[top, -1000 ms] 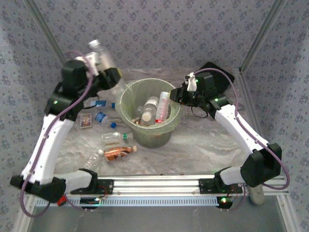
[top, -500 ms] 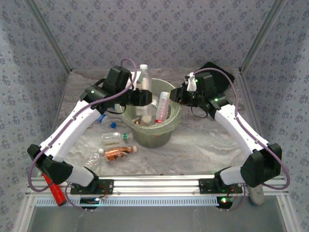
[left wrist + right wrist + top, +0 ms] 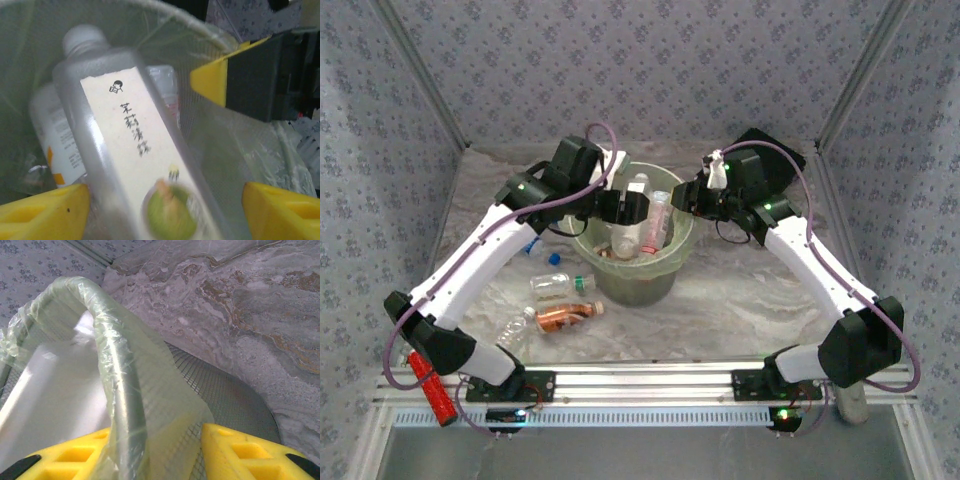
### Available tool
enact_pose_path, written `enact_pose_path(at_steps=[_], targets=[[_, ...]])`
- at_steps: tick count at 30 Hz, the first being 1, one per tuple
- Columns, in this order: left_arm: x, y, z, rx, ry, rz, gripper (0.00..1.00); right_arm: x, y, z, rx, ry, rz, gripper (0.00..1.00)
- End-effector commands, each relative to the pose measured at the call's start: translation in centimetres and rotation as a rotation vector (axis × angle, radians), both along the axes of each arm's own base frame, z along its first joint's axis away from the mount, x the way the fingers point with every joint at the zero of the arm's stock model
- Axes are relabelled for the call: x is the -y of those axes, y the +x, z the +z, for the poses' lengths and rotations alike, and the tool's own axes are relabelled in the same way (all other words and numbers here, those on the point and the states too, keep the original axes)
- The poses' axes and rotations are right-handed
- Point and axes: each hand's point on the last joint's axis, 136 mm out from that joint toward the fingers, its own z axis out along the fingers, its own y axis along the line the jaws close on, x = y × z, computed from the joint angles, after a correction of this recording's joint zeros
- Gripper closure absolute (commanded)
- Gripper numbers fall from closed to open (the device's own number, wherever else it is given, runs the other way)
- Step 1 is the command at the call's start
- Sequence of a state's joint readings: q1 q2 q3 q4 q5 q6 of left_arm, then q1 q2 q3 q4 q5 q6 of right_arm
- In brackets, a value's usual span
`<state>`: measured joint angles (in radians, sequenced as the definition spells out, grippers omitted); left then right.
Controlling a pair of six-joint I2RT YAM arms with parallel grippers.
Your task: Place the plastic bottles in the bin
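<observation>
1. Bin (image 3: 632, 283): round pale-green translucent wastebasket with a thin plastic liner, standing mid-table (image 3: 750, 300).
2. Left gripper (image 3: 620, 210): over the bin's mouth, toward its 10 o'clock side. In the left wrist view (image 3: 166, 189) the yellow fingers (image 3: 45, 210) stand apart, with a plain gap between the right-hand one and the bottle.
3. White-label bottle (image 3: 638, 192) (image 3: 130, 150): between those fingers, inside the bin's mouth, tilted, with its white cap toward 11 o'clock in the wrist view. The label bears black characters and a green fruit picture. Its outline is blurred.
4. Right gripper (image 3: 692, 203) (image 3: 156, 432): at the bin's 2 o'clock rim. The pincer is clamped on the bin, with rim (image 3: 107, 335) and liner fold running between the yellow fingers.
5. Bin contents:
   - red-label bottle (image 3: 658, 222), standing at the 3 o'clock side;
   - orange-marked bottle (image 3: 55, 145), lying behind the white-label bottle.
6. Bottles on the table, from 7 to 9 o'clock of the bin:
   - blue-cap bottle (image 3: 552, 258), largely under the left arm;
   - clear bottle (image 3: 560, 284), lying on its side;
   - copper-label bottle (image 3: 568, 315), lying just nearer than the clear bottle;
   - small clear bottle (image 3: 515, 330), at 7 o'clock.
7. Red cylinder (image 3: 430, 385): near-left corner, beside the left arm's elbow.
8. Black box (image 3: 775, 150): at 2 o'clock of the bin, partly hidden behind the right arm.
</observation>
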<state>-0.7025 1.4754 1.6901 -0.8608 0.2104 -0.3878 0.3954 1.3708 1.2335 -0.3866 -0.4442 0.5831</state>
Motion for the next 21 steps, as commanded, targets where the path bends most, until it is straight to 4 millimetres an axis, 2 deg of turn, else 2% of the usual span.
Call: enact_pose_path(at_steps=[1,6,12,16,18,21], targets=[[0.3,2.0,1.8,0.096,0.002,0.028,0.25,-0.3,-0.5,0.8,0.011,-0.007,0.015,0.54],[0.4,3.6,0.0,0.094,0.073,0.06,0.39,-0.3,-0.5,0.8,0.012,-0.007,0.016,0.54],[2.1,2.4,-3.4,-0.009,0.062,-0.001,0.52,-0.3,-0.3,0.4,0.008,-0.012,0.014,0.54],[2.6,1.7,-5.8,-0.063,0.1,-0.02,0.54,-0.5,-0.2,0.3,0.005,-0.006,0.017,0.54],[2.7,1.7,-6.0,-0.065,0.1,-0.021,0.54,-0.5,-0.1,0.3,0.005,-0.006,0.017,0.54],[2.9,1.8,-4.4,-0.025,0.059,-0.022,0.54,-0.5,-0.1,0.4,0.009,-0.004,0.017,0.54]])
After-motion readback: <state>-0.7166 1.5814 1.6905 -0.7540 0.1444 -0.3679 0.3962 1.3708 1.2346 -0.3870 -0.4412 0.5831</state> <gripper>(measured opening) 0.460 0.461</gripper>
